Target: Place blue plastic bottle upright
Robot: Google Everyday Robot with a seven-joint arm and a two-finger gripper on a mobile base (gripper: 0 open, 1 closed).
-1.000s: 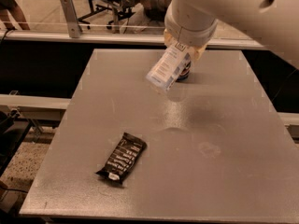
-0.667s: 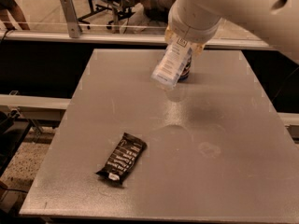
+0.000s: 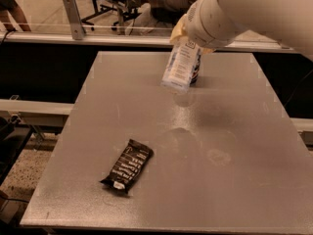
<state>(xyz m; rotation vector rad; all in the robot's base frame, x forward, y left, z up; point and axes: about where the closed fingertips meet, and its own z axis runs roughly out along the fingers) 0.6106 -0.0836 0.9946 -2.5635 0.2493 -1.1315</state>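
Camera view has my gripper [image 3: 188, 35] clamped round the top of the blue plastic bottle [image 3: 180, 68], which hangs tilted over the far table [image 3: 234, 131] before a dark can [image 3: 196, 75]. I judge it needs straightening before release.
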